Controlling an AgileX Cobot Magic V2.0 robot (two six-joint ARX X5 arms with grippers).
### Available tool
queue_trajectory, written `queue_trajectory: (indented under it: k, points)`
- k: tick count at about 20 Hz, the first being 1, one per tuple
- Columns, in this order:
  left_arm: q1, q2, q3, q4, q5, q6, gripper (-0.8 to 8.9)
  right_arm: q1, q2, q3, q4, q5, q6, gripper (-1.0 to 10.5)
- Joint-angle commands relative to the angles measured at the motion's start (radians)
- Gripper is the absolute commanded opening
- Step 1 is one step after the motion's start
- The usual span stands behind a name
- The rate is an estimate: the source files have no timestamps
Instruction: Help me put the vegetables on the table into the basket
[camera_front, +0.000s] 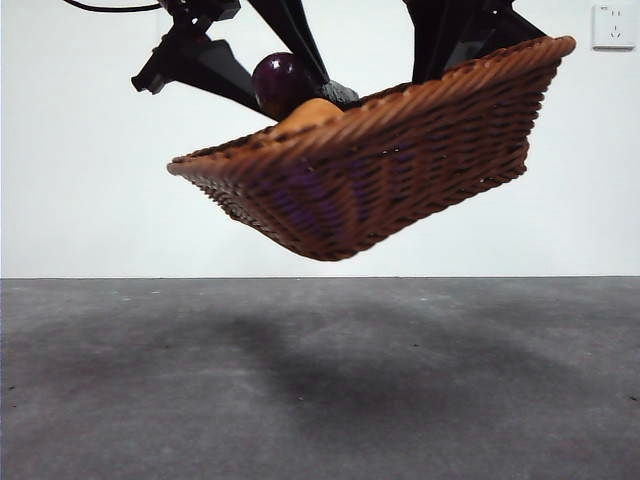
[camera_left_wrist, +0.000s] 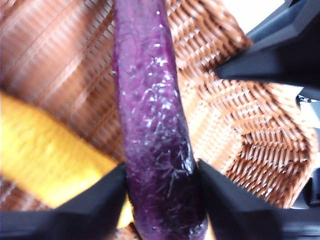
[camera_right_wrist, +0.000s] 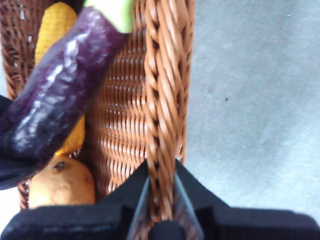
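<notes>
Woven brown basket (camera_front: 400, 170) hangs tilted, clear above the table (camera_front: 320, 390), its braided rim pinched in my right gripper (camera_right_wrist: 161, 197). My left gripper (camera_left_wrist: 161, 187) is letting go of the purple eggplant (camera_left_wrist: 150, 115) over the basket; inside it lie the yellow piece (camera_right_wrist: 57, 30) and the potato (camera_right_wrist: 61, 182).

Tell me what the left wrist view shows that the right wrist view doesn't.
Only the left wrist view shows the left gripper opening around the eggplant, with the other arm's black jaw tip beside the basket's corner. Only the right wrist view shows the right gripper shut on the basket's braided rim, the potato in the basket, the eggplant's green stem and the grey table below. Both show the eggplant, the yellow vegetable beside it, and the basket's woven inside.
</notes>
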Motion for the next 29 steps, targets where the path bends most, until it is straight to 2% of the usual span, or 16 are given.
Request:
queue_trajectory:
  k: [1, 4, 6, 10, 13, 14, 16, 17, 18, 21, 22, 29]
  points:
    - [-0.003, 0.004, -0.003, 0.039, -0.013, -0.026, 5.37, 0.0, 0.002, -0.002, 0.008, -0.013, 0.011, -0.2]
    - [-0.002, 0.004, -0.003, 0.1, -0.014, -0.036, 5.36, 0.0, 0.002, -0.002, 0.009, -0.011, 0.011, -0.2]
    - [0.002, -0.001, -0.003, 0.112, -0.052, -0.035, 5.35, -0.009, 0.003, -0.002, 0.011, -0.01, 0.011, -0.2]
    - [0.045, -0.076, -0.003, 0.111, -0.141, -0.031, 5.35, -0.095, 0.003, -0.002, 0.011, -0.011, -0.001, -0.2]
    - [0.053, -0.189, -0.003, 0.029, -0.143, 0.049, 5.31, -0.2, 0.003, -0.002, 0.04, -0.013, -0.009, -0.2]
    - [0.052, -0.228, -0.003, -0.023, -0.143, 0.09, 4.66, -0.238, 0.006, -0.002, 0.061, -0.029, -0.01, -0.2]
    - [0.038, -0.304, -0.003, -0.138, -0.143, 0.143, 0.54, -0.314, 0.024, -0.002, 0.088, -0.081, -0.036, -0.2]
    - [0.027, -0.339, -0.003, -0.187, -0.143, 0.159, -0.03, -0.35, 0.044, -0.002, 0.094, -0.102, -0.049, -0.2]
    - [0.019, -0.375, -0.003, -0.224, -0.142, 0.176, -0.03, -0.385, 0.074, -0.002, 0.1, -0.129, -0.058, -0.2]
    - [0.005, -0.476, -0.003, -0.283, -0.135, 0.175, -0.03, -0.472, 0.185, -0.002, 0.156, -0.293, -0.077, -0.2]
    - [0.001, -0.507, -0.003, -0.305, -0.135, 0.175, -0.03, -0.492, 0.224, -0.002, 0.172, -0.312, -0.078, -0.2]
    - [0.001, -0.604, -0.003, -0.377, -0.136, 0.175, -0.03, -0.534, 0.451, -0.002, 0.272, -0.308, -0.098, -0.2]
